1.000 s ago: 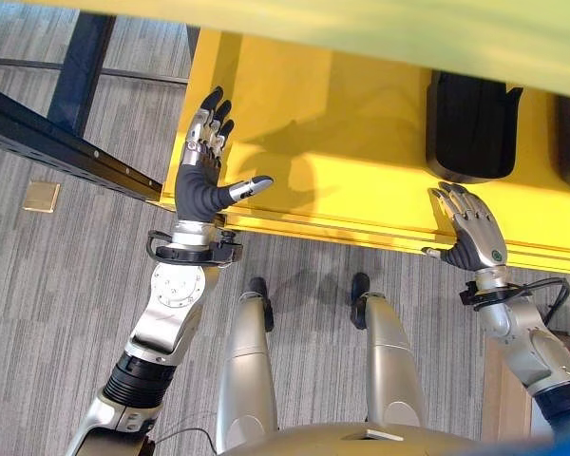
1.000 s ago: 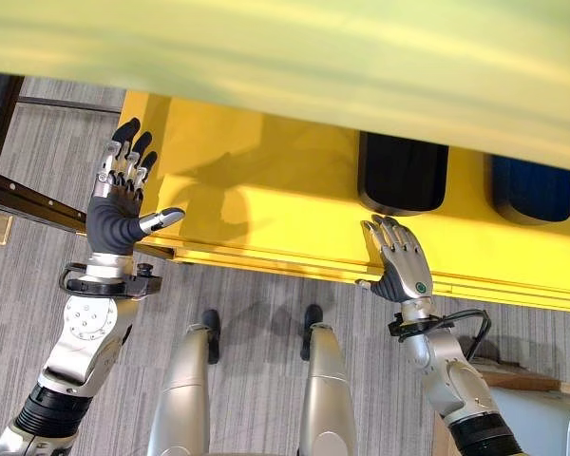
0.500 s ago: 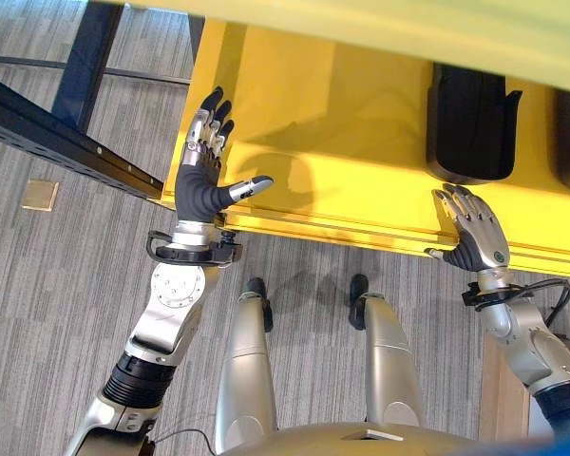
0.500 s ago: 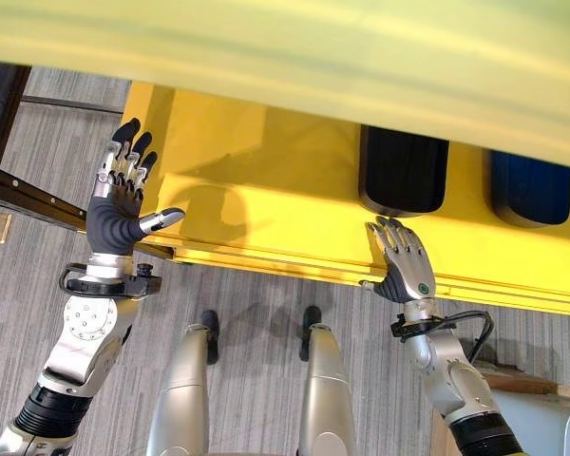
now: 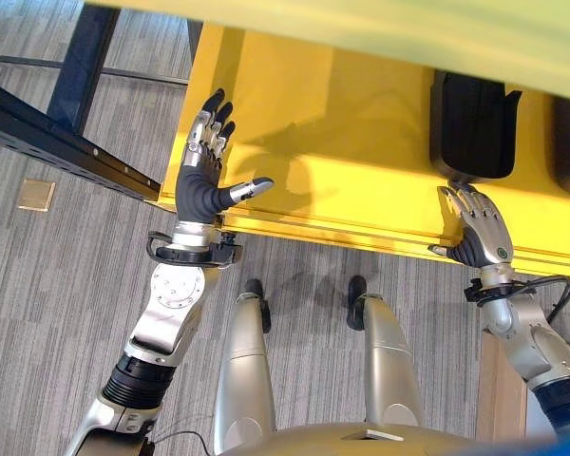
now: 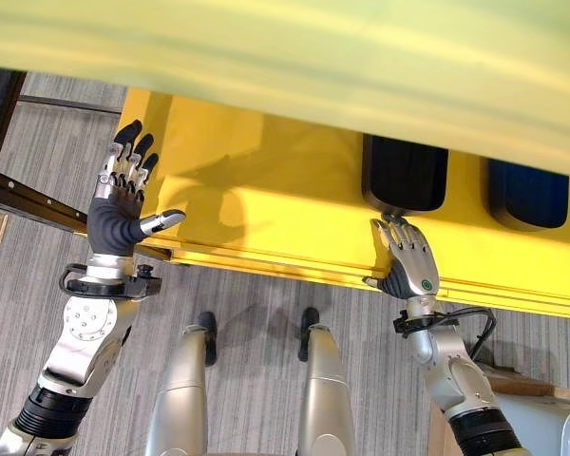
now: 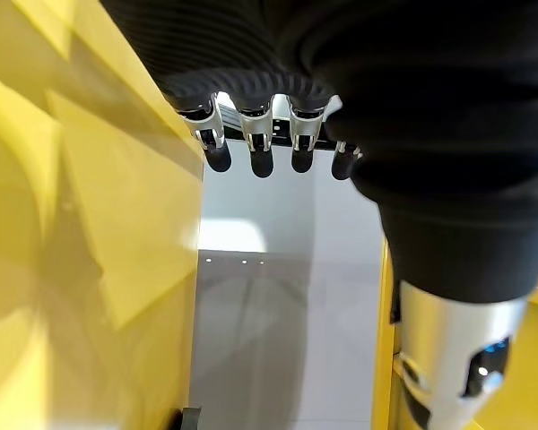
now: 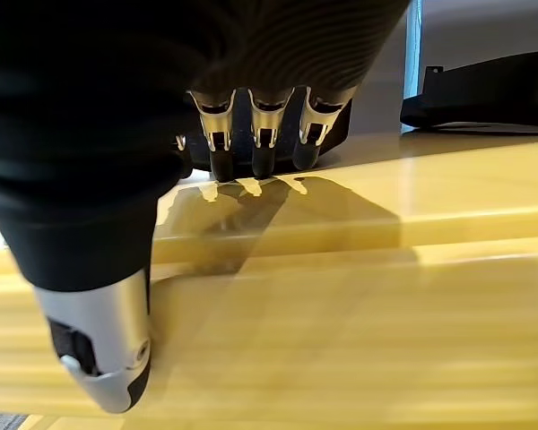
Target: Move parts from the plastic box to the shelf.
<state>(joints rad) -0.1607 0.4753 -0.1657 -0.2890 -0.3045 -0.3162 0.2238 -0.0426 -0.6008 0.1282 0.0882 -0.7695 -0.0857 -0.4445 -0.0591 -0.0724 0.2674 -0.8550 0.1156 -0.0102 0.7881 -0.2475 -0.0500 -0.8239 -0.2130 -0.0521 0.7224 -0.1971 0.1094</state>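
Just beyond right hand (image 6: 410, 271) fingertips, black part (image 6: 405, 174) on yellow shelf (image 6: 266, 204).

Workshop or warehouse-type room, yellow shelf (image 5: 361, 180) sitting on grey striped carpet floor (image 5: 57, 313), dark metal rack beam (image 5: 66, 142) running beside the shelf, dark parts (image 5: 470, 128) lying on it

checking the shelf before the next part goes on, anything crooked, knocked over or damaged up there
Nothing stands out. The two smooth dark parts lie side by side and apart on the yellow shelf, neither visibly tipped or damaged. The right hand reaches open toward the nearer part; the left hand is open at the shelf's left end.
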